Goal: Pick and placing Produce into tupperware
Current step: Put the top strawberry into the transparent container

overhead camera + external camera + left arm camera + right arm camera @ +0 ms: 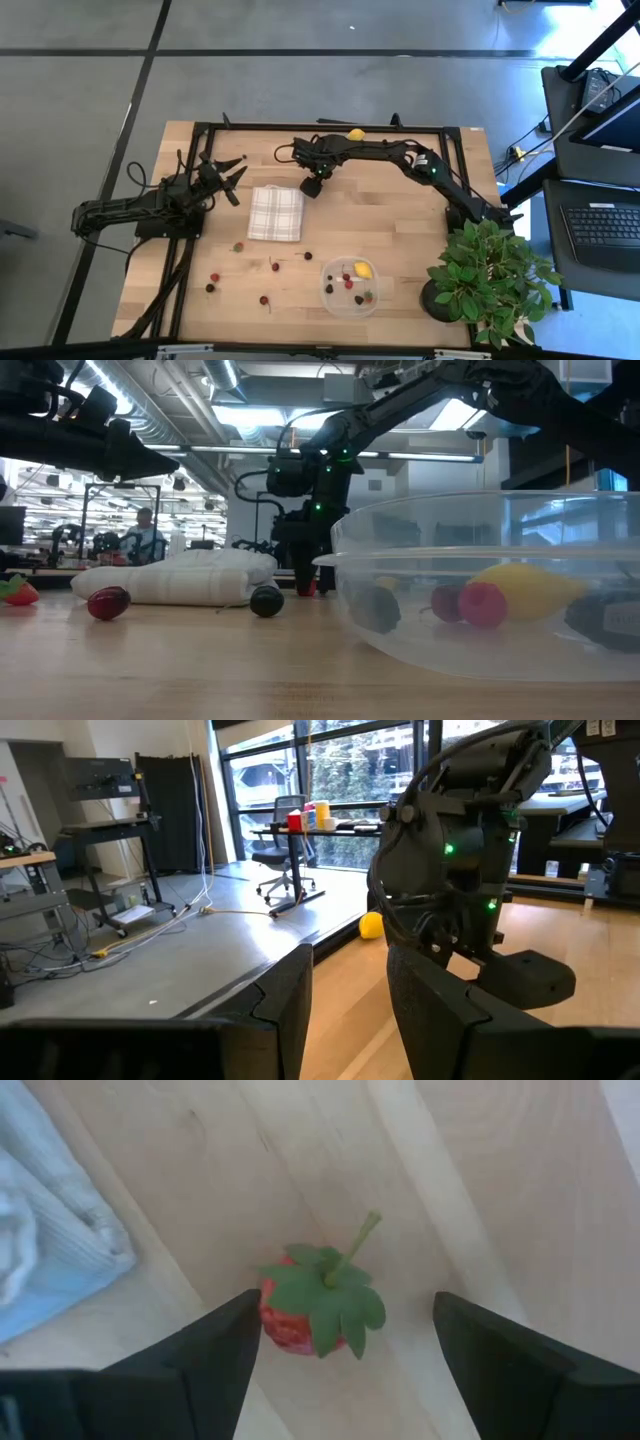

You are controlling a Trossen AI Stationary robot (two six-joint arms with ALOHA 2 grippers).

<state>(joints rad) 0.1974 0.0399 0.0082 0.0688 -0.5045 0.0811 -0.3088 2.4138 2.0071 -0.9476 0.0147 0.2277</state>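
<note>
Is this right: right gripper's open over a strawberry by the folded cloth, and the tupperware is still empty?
Not quite. The tupperware isn't empty: the low view shows a yellow lemon-like fruit and red and dark berries inside it. The rest holds: the right wrist view shows the right gripper open around a strawberry beside the folded cloth.

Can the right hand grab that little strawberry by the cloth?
Probably yes. The right hand is open right over the strawberry, one finger on each side, with nothing between them. The cloth lies just beside it, not covering it.
</note>
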